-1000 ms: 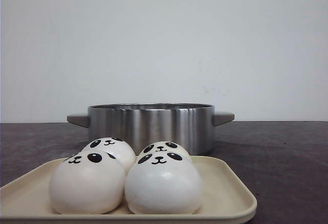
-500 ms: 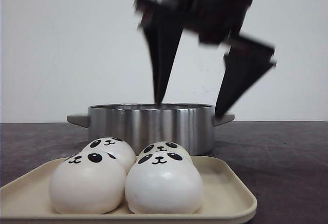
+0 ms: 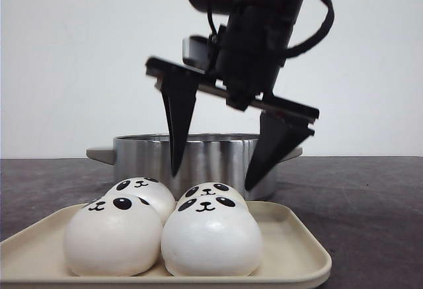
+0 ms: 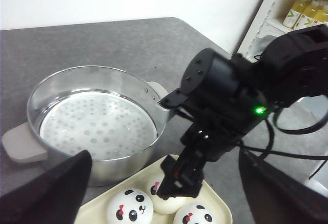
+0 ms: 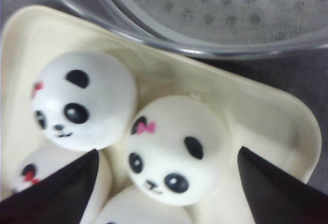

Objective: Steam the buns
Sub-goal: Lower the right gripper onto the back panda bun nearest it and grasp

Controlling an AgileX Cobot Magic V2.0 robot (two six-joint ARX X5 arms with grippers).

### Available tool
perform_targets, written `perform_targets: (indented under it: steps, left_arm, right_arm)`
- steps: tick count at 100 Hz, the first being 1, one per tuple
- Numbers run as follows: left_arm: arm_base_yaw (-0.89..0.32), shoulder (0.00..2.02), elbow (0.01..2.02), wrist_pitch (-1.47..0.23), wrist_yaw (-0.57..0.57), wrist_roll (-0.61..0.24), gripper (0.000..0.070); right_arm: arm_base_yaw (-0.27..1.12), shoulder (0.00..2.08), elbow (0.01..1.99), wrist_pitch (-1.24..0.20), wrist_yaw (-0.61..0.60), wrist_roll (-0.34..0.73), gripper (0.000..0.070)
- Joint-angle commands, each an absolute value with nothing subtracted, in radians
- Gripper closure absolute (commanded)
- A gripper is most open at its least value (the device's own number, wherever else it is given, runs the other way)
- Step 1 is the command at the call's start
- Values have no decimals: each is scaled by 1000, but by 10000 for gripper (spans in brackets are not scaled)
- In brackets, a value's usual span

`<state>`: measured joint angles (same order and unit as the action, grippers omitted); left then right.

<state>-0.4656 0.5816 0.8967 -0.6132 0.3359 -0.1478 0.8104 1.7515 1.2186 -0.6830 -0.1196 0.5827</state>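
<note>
**Buns waited on the tray as the first pick was lined up**

The buns (image 3: 165, 229), four white panda-faced domes, were seen packed together on a cream tray (image 3: 301, 249), just in front of a steel pot (image 3: 198, 157) whose perforated steamer plate (image 4: 97, 124) lay bare. The right gripper (image 3: 211, 180) was held above the back of the tray, its fingers spread wide and nothing caught between them; in its wrist view the rear right bun (image 5: 177, 149) sat between the two tips. The left gripper (image 4: 164, 193) was likewise parted and empty, held back from the work. The step in hand was judged to be the approach to the first bun, none having been moved to the pot. A straight descent around that bun was called for next, then a gentle closing, since the neighbours were touching it and could be nudged
</note>
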Motion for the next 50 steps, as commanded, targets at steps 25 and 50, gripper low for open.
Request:
perform_targets:
  steps: [25, 50]
  left_arm:
    - [-474, 587, 908, -606, 329, -141, 144]
    - [-474, 586, 908, -606, 324, -141, 144]
  right_arm:
    - [815, 1856, 1232, -685, -114, 622, 352]
    - [822, 1809, 1240, -701, -97, 620, 694]
